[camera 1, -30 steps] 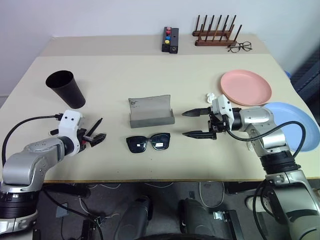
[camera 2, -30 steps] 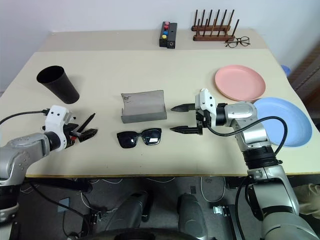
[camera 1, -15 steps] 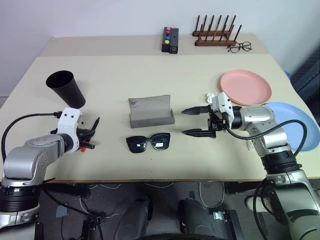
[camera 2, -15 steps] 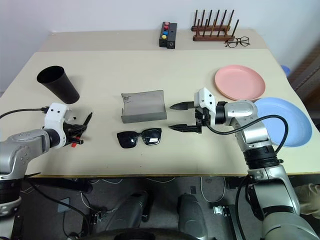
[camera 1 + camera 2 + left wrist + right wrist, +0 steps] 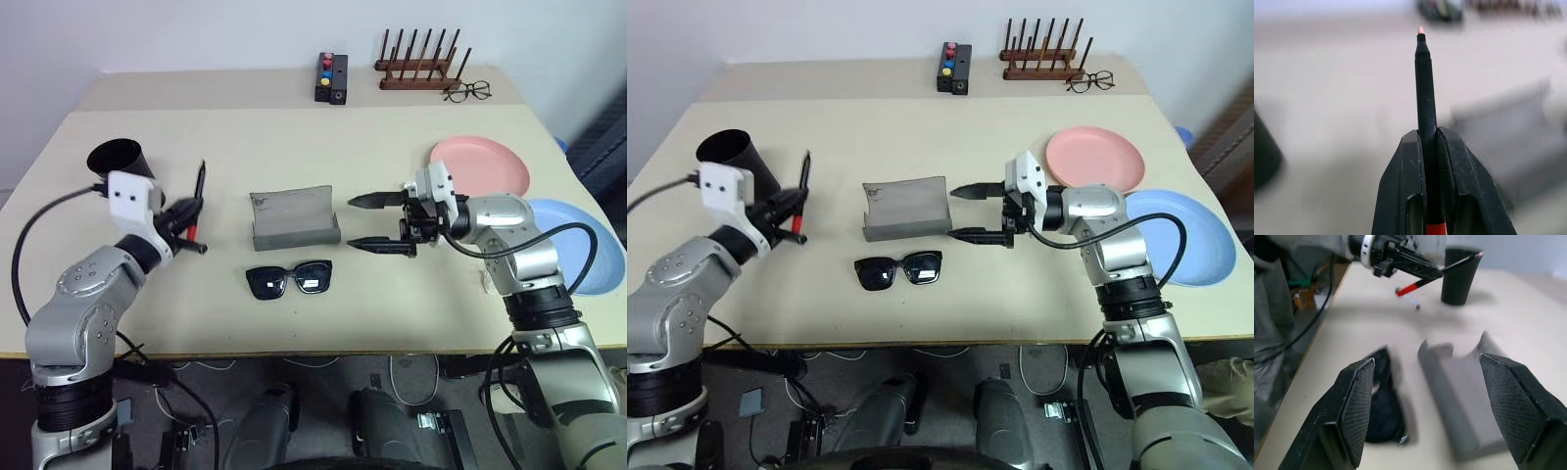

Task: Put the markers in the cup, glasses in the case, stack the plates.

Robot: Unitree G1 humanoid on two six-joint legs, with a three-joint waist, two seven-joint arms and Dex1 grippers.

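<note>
Markers: one, slim, with a dark barrel and a red end, is clamped between the jaws of the left gripper, clear of the worktop. Its long axis crosses the fingers at a slant, so the pale tip points up and away from the robot, while the red end sticks out below the jaws. The cup, tall, matte black and tapered, stands just behind and to the outer side of these jaws, its rim tipped toward the camera.

On the jaws' inner side lies the grey case, flap lid standing open. Black thick-framed glasses with dark lenses lie folded just in front of the case, lenses facing the robot.

Beyond the case, the right gripper hovers with its jaws spread wide and nothing between them, pointing across at the case's end. Past that arm sit the salmon pink plate and the light blue plate, side by side.
</note>
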